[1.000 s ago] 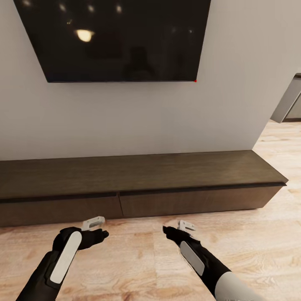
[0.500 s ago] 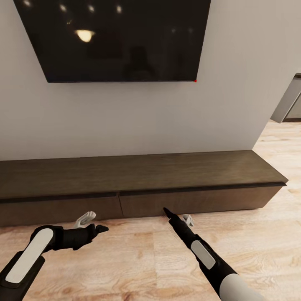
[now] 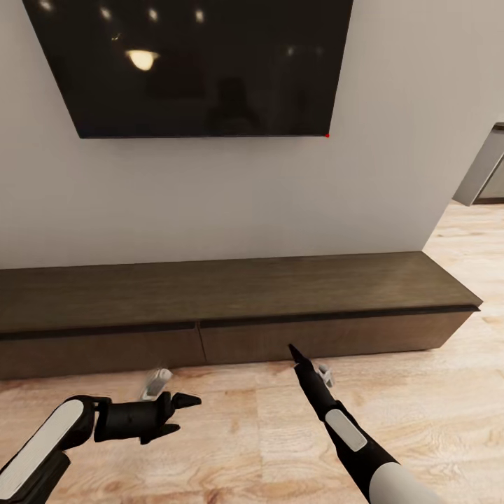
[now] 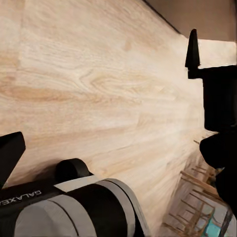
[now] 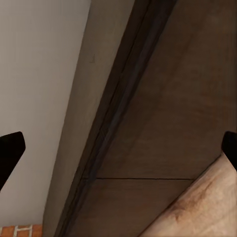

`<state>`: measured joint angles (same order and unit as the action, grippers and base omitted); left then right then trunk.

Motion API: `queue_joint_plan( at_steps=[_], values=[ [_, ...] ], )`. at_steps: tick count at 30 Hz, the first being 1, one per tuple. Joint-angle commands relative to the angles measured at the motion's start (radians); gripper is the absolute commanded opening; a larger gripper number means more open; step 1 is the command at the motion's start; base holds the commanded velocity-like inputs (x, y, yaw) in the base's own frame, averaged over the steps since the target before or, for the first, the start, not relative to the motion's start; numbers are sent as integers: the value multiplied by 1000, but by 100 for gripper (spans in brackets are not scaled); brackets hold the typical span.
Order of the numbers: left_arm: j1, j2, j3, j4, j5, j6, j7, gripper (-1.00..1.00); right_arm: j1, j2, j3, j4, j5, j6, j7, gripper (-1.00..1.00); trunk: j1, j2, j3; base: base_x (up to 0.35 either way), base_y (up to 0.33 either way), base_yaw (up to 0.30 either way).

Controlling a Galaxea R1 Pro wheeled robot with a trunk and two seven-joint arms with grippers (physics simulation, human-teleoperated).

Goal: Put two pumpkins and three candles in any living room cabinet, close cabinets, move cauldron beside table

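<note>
The cabinet [image 3: 238, 287] is a long low dark brown unit against the wall under the TV, and both drawer fronts in view are shut. My left gripper [image 3: 178, 413] hovers low over the wooden floor in front of the left drawer, pointing right, open and empty; the left wrist view shows its tips [image 4: 101, 98] wide apart over bare floor. My right gripper [image 3: 308, 364] reaches toward the right drawer front, open and empty. In the right wrist view its tips [image 5: 118, 143] frame the cabinet's front edge [image 5: 163, 123]. Pumpkins, candles, cauldron and table are out of view.
A large black TV [image 3: 189, 63] hangs on the white wall above the unit. Light wooden floor [image 3: 245, 448] stretches in front of it and around its right end. A grey kitchen cabinet [image 3: 486, 175] shows at the far right.
The left arm has reached a little further right and slightly lower, its gripper still pointing right. The right arm has stretched forward, bringing its gripper closer to the drawer front. The camera has held still.
</note>
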<state>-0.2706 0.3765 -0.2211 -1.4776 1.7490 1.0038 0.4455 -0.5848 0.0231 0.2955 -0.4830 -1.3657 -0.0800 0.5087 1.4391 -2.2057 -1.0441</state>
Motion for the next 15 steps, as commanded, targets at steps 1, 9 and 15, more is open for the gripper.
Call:
queue_joint_plan(
  at_steps=[1, 9, 15],
  values=[
    [5, 22, -33, -16, 60, 0, 10, 100, -1, -1, 8, 2, -12, -9, 8, 100, 0, 0, -1, 29, 0, 0],
    [14, 81, -117, -42, 177, -2, 10, 100, -1, -2, 8, 46, -192, 0, 122, 100, 0, 0, -1, 97, 0, 0],
    [14, 84, -115, -45, 181, -2, 10, 100, -1, 6, 9, 109, -269, 9, 195, 100, 0, 0, -1, 6, 0, 0]
  ],
)
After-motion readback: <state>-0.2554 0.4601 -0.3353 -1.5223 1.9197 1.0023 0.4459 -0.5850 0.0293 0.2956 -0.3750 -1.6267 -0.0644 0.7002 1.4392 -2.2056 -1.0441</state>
